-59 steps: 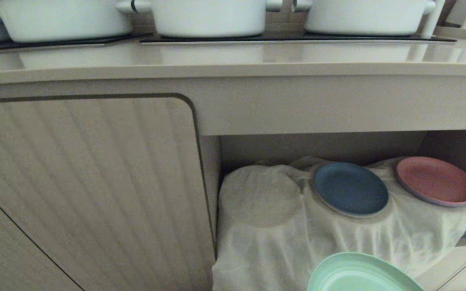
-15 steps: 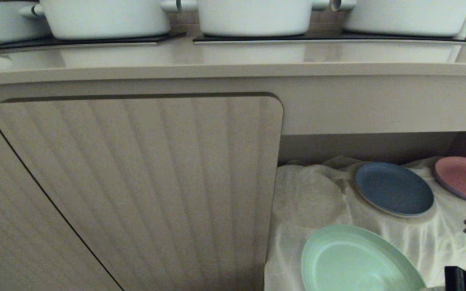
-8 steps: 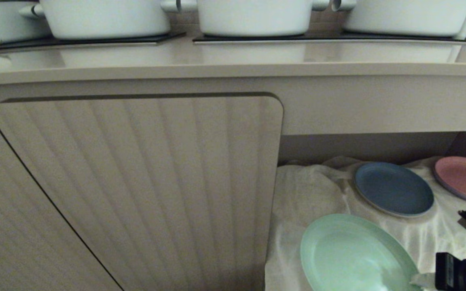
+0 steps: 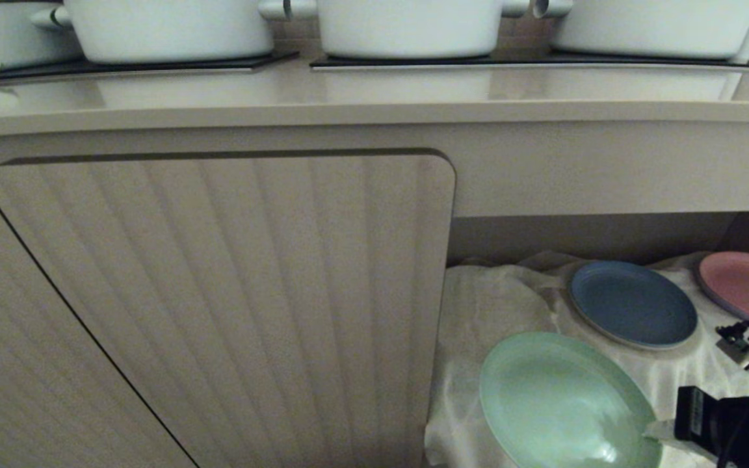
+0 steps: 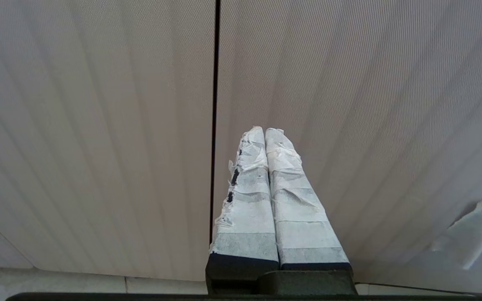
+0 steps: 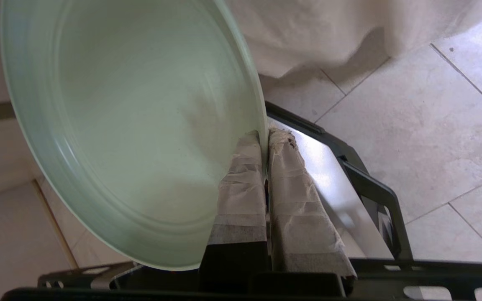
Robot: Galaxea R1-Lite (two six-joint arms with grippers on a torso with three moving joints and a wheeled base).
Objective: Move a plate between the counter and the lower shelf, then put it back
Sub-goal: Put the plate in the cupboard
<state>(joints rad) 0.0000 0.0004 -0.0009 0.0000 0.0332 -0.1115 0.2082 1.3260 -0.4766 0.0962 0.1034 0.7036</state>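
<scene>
The mint-green plate (image 4: 556, 400) hangs tilted in front of the lower shelf (image 4: 504, 305), whose base is draped in white cloth. My right gripper (image 4: 657, 432) is shut on the plate's rim at the lower right of the head view. In the right wrist view the taped fingers (image 6: 241, 184) pinch the rim of the plate (image 6: 132, 121), one finger inside and one outside. The counter (image 4: 374, 97) runs across the top of the head view. My left gripper (image 5: 265, 131) is shut on nothing, parked facing a ribbed cabinet door.
A dark blue plate (image 4: 633, 303) and a pink plate (image 4: 742, 286) lie on the shelf cloth behind the green one. White pots (image 4: 407, 26) stand on black hob panels on the counter. A ribbed door (image 4: 218, 305) fills the left. Tiled floor (image 6: 412, 108) lies below.
The view shifted left since the oldest frame. Over the last second my right gripper has moved the green plate further into view.
</scene>
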